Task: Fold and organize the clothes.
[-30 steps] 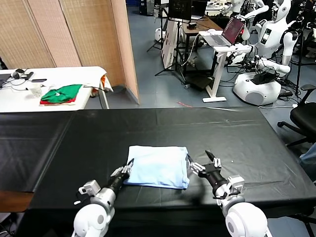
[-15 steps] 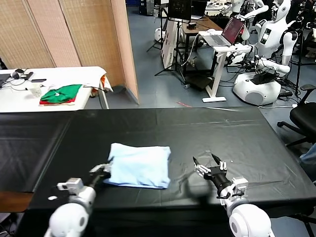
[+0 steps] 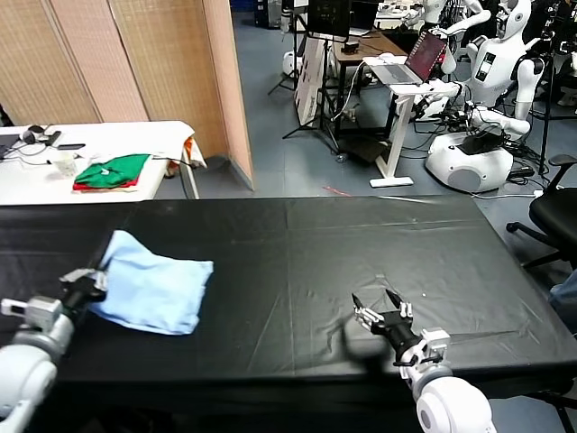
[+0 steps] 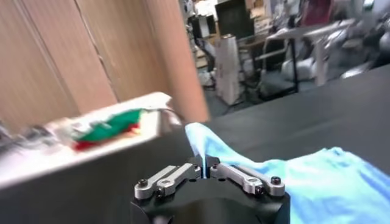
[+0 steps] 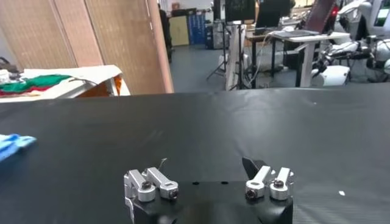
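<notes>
So the light-blue shirt (image 3: pixel 151 290) is folded into a rough rectangle and hangs over the black table (image 3: pixel 297 262) way over on the robot's left side, nowhere near the middle. It's a pale, thin, soft-looking fabric, held up by its left side and a bit rumpled, with the far-left corner pulled up into a little peak. The left gripper (image 3: pixel 88 284) has it by the left edge, nearer the front than that peak: the jaws are pinched together right on the fabric edge, and in the left wrist view you can see the thin blue cloth (image 4: pixel 292 176) running straight up between the closed fingers (image 4: pixel 172 178) and then spreading out to the right beyond them. The bottom edge of the bundle looks like a couple of stacked layers, though honestly from the head camera I can't tell how many folds are in there. The right gripper (image 3: pixel 383 316) is hanging just over the table near the front edge on the robot's right, well apart from the shirt, with its fingers (image 5: pixel 152 182) spread wide and nothing in them. Over on the white side table (image 3: pixel 54 180) behind there's a folded green and red garment (image 3: pixel 113 171).
</notes>
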Action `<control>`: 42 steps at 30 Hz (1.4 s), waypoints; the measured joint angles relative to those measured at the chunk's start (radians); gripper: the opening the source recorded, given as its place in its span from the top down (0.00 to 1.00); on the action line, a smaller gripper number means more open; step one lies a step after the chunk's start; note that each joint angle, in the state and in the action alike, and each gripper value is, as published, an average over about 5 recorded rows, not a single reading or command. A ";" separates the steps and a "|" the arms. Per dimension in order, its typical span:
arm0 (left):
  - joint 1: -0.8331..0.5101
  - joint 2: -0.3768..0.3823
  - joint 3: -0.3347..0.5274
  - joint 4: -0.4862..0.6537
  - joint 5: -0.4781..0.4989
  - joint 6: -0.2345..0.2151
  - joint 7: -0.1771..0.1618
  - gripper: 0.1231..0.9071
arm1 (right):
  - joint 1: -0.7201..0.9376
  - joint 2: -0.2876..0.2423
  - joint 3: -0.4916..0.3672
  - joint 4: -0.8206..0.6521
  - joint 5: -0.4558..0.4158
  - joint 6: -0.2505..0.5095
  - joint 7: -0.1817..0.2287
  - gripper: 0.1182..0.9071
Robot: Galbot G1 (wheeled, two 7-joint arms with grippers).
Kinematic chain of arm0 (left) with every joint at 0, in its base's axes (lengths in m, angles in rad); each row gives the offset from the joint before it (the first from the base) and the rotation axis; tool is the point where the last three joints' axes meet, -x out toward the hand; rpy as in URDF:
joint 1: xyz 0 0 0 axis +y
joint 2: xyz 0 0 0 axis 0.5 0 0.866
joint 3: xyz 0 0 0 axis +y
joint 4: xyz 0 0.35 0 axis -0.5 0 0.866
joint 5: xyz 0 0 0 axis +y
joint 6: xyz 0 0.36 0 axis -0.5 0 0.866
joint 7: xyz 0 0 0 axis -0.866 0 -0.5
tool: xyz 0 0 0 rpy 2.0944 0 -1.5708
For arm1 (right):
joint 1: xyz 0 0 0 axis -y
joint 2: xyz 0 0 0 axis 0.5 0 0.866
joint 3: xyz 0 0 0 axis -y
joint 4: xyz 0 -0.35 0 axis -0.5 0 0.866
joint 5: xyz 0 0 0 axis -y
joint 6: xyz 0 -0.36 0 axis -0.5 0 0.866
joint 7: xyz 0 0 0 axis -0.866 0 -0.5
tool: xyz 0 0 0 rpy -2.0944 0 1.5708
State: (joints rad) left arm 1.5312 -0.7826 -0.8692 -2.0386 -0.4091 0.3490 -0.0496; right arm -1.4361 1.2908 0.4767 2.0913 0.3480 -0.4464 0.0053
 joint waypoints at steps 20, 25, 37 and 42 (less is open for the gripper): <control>-0.160 -0.382 0.439 -0.131 -0.191 0.122 -0.127 0.93 | -0.013 0.013 0.020 0.019 -0.010 -0.013 0.000 0.00; -0.200 -0.492 0.548 -0.076 -0.127 0.102 -0.104 0.93 | 0.004 0.010 0.005 0.015 0.038 -0.031 0.001 0.00; -0.206 -0.564 0.620 -0.053 -0.106 0.018 0.013 0.39 | 0.046 -0.028 -0.054 0.016 0.266 -0.125 0.020 0.00; -0.211 -0.531 0.588 -0.069 -0.080 0.001 0.013 0.05 | 0.078 -0.020 -0.107 -0.005 0.307 -0.142 0.033 0.00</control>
State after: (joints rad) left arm 1.3204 -1.3137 -0.2814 -2.1073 -0.4890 0.3502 -0.0367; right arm -1.3584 1.2710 0.3696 2.0859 0.6551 -0.5885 0.0387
